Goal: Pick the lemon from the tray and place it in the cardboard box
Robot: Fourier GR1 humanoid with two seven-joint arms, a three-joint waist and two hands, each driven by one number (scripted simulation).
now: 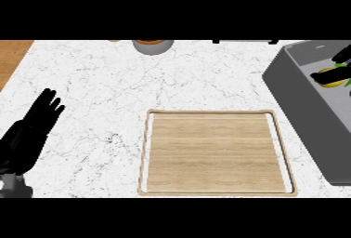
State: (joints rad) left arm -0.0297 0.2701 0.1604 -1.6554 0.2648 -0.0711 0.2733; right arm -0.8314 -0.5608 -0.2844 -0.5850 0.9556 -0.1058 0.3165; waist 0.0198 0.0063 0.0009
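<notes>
The wooden tray [216, 190] lies flat at the counter's middle with nothing on it. The box [302, 107] is grey with tall walls and stands at the right edge. Inside it, at the far right, shows the yellow lemon [334, 83], low in the box. My right hand [334, 73] comes in from the right edge, and its black fingers curl over the top of the lemon; most of the hand is cut off by the edge of the view. My left hand [31, 130] rests open at the left edge, fingers straight and pointing up.
A round orange-brown vessel [152, 45] stands at the counter's far edge, partly cut off. A strip of wooden surface [12, 58] borders the white marble counter [103, 93] at the upper left.
</notes>
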